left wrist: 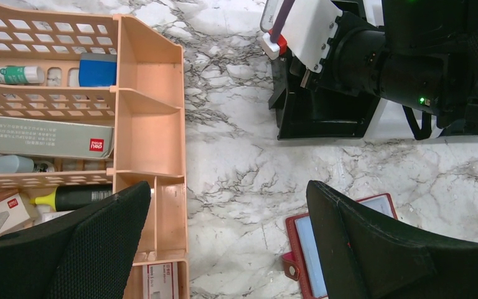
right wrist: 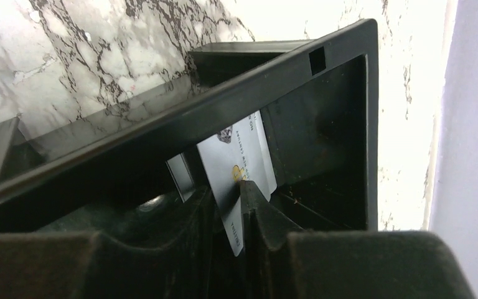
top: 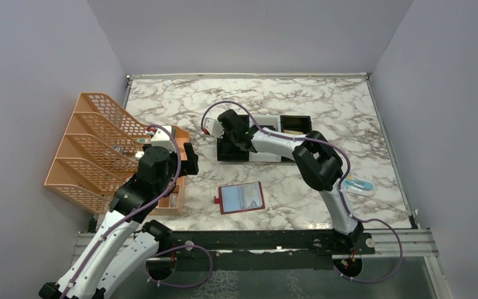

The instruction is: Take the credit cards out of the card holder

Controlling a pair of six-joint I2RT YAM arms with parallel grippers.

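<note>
1. We see the card holder [top: 241, 198] lying open and flat on the marble table [top: 323, 106], near the front and between the two arms. We cannot tell if any cards are tucked in its pale blue panels.
2. One silvery credit card [right wrist: 243, 156] is over in the black tray [right wrist: 323, 37], down inside its left box and standing up on its edge.
3. The right gripper [right wrist: 230, 205] reaches into that box. The card sits in the thin gap between its two fingers, and one fingertip [right wrist: 249, 196] touches it. The fingers are not pinching the card.
4. The left gripper [left wrist: 227, 193] hangs above the table between the orange organizer [left wrist: 149, 124] and the card holder. Its fingers are spread wide with nothing in them.
5. We think a card like this is very light, thin and stiff, with a smooth, slippery face. It could slide out of a weak pinch.
6. We think the best hold is on a short edge, with one finger on each flat face.
7. The card holder looks soft and light too. It may slide or lift when a card is pulled, so the other gripper may need to press it down.
</note>
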